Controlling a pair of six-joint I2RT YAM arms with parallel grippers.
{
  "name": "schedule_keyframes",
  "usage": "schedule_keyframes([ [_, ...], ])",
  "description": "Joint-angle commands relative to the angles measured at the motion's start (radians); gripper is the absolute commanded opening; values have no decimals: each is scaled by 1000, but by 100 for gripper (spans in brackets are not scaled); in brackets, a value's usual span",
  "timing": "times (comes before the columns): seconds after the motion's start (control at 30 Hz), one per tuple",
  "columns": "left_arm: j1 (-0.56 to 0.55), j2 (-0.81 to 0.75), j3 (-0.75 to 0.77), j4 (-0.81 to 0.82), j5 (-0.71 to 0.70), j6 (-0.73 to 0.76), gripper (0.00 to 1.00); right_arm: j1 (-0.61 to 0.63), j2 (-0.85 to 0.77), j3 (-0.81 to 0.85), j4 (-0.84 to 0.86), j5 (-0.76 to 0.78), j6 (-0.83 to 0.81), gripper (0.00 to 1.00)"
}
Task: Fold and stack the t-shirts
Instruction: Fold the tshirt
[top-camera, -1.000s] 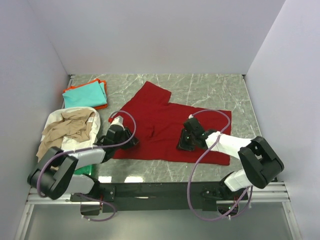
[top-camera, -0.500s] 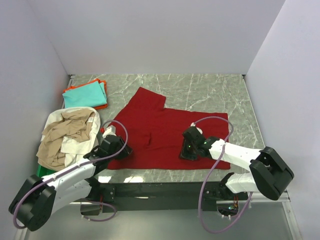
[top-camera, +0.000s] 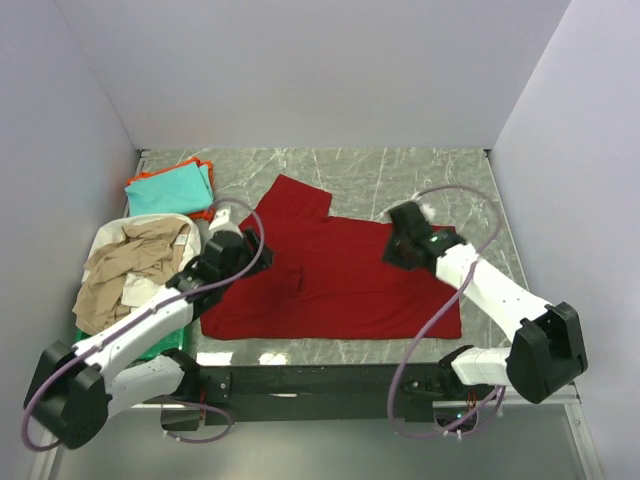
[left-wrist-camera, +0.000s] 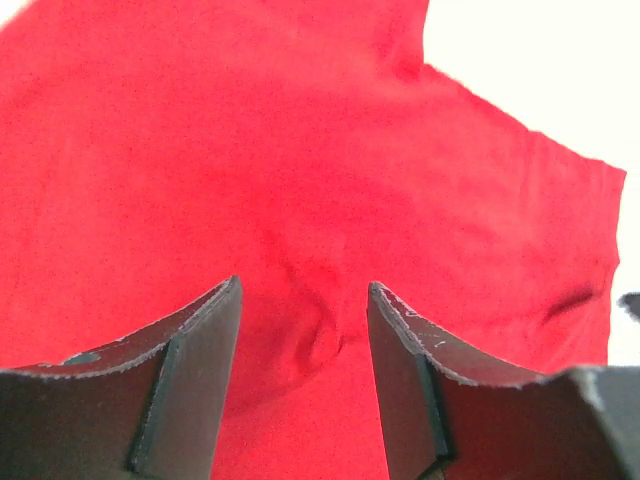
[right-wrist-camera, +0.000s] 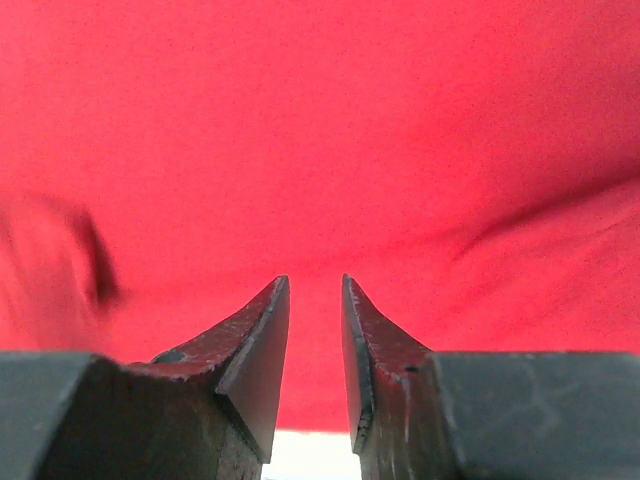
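Dark red t-shirt (top-camera: 330, 285) lies spread flat, small crease mid-cloth; left gripper (left-wrist-camera: 303, 284) jaws spread wide, right gripper (right-wrist-camera: 315, 280) jaws barely parted, neither pinching cloth

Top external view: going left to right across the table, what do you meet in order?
Beige shirt → left gripper → right gripper; the red shirt lies under both grippers, so it is left out.

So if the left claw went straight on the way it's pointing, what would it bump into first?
It would bump into the dark red t-shirt first. The left claw is open, with nothing between its fingers, and it points right at the cloth. I can't tell how far off the shirt is.
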Motion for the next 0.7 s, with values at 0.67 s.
schedule_keyframes([
  [0.67, 256, 882, 916, -29, 197, 397, 65, -713, 640, 550, 46, -8, -314, 34],
])
